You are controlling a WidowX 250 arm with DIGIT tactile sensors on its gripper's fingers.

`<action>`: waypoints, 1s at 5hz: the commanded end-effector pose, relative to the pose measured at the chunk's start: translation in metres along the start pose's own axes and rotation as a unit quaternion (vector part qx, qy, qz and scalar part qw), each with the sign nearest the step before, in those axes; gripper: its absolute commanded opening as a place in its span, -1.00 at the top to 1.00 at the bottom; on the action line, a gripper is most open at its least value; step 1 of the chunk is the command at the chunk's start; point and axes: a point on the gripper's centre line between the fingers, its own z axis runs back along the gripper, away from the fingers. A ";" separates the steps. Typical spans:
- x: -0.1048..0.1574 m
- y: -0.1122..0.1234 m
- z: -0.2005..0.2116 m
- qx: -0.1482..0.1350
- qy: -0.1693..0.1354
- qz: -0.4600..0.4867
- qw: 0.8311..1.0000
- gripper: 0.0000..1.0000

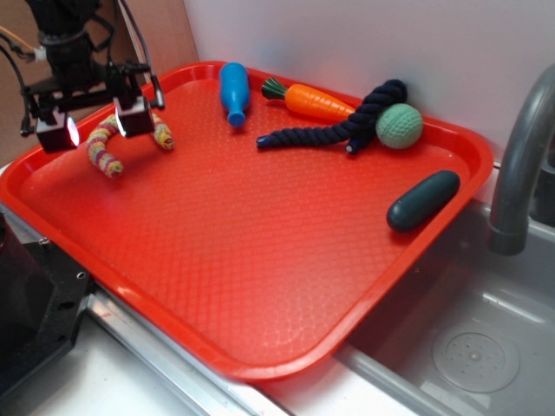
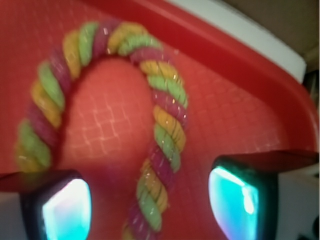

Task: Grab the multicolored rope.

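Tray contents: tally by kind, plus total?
On the red tray:
Ropes: 2, the multicolored rope and the navy rope
Bottle: 1, blue
Carrot: 1, orange
Ball: 1, green
Dark capsule-shaped thing: 1
Total: 6

The hand is open, straddling one leg of the multicolored rope.

Exterior high over the tray; wrist close above its rope corner.

Multicolored rope lies arched on the red tray, twisted in pink, yellow and green strands. One leg runs down between the spread jaws; neither fingertip touches it.
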 end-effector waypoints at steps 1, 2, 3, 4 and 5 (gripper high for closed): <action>-0.001 0.044 -0.039 0.022 -0.002 -0.032 0.999 -0.87; -0.007 0.061 -0.042 0.015 -0.009 -0.041 0.999 1.00; -0.013 0.077 -0.034 -0.011 0.013 -0.070 0.997 1.00; -0.014 0.018 0.016 -0.032 0.042 -0.178 0.983 1.00; -0.014 -0.031 0.057 -0.030 0.045 -0.300 0.953 1.00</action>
